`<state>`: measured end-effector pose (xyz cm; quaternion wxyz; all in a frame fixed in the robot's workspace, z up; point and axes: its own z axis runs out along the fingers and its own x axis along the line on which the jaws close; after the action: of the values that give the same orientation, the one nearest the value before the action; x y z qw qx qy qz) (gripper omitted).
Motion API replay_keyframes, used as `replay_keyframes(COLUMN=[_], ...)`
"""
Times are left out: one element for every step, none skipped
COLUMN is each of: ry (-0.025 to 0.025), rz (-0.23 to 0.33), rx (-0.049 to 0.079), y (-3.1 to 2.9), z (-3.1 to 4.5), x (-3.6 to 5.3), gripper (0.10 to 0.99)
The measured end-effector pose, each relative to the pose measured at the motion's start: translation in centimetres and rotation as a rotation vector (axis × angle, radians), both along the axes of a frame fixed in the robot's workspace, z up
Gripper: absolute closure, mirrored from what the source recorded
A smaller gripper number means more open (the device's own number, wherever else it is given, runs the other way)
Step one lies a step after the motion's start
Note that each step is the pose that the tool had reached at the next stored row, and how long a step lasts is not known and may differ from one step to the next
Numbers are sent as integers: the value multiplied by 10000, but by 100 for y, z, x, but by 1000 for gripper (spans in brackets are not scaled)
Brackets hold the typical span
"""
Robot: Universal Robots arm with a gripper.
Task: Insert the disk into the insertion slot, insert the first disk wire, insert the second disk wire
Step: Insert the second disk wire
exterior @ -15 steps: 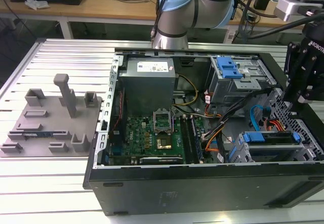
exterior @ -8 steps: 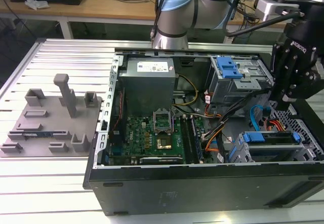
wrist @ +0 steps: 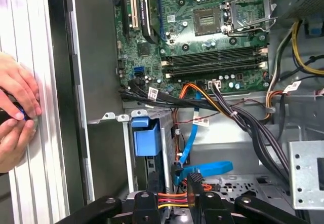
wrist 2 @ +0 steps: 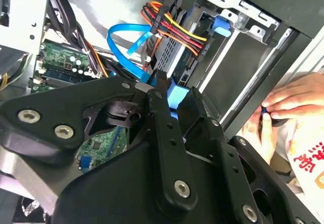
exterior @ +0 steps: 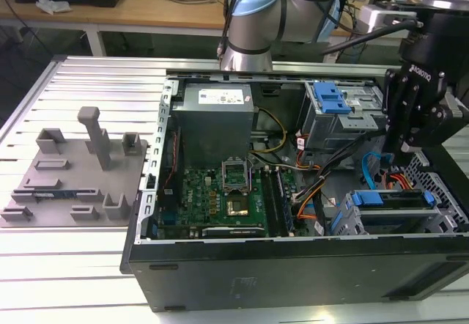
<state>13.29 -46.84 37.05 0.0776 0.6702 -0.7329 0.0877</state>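
The disk (exterior: 388, 198), silver in its blue carrier, lies inside the insertion slot (exterior: 343, 220), a grey metal cage at the case's front right in the exterior view. The first disk wire (wrist 2: 177, 31), orange, red and black, runs to a black plug (wrist 2: 156, 19) against the disk's end. The second disk wire (wrist 2: 121, 35), light blue and flat, loops just beside my fingertips (wrist 2: 161, 78). My gripper (wrist 2: 174, 89) hangs over the disk's wired end with its fingers apart and open. In the first wrist view the gripper (wrist: 172, 183) straddles the orange bundle (wrist: 172, 198), with the blue cable (wrist: 207, 169) by one finger.
A person's hands (wrist: 17, 107) rest on the ribbed table beside the case wall. A grey upper bay with a blue latch plate (exterior: 330, 100) stands behind the cage. The motherboard (exterior: 227, 192), a thick black cable bundle (wrist: 253, 127) and the power supply (exterior: 216, 115) crowd the case.
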Motion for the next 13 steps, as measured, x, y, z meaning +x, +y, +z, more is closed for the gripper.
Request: replay_keyframes(ry=[0, 0, 0, 0, 0, 0, 0, 0, 1, 1, 1, 2, 3], rz=[0, -1, -1, 0, 1, -5, -22, -45, -58, -98, -166, -238, -327], rx=[-40, -77, -128, -149, -153, -154, -153, -152, -150, -150, -149, -149, -150], y=[2, 6, 9, 10, 10, 10, 9, 9, 9, 9, 9, 9, 9], z=[-10, -20, -38, -47, -51, -52, -53, -53, -54, -54, -55, -56, -56], x=[-5, -10, -19, -25, -26, -26, -27, -27, -27, -28, -28, -27, -28], gripper=[725, 725, 725, 725, 725, 725, 725, 725, 725, 725, 725, 725, 725])
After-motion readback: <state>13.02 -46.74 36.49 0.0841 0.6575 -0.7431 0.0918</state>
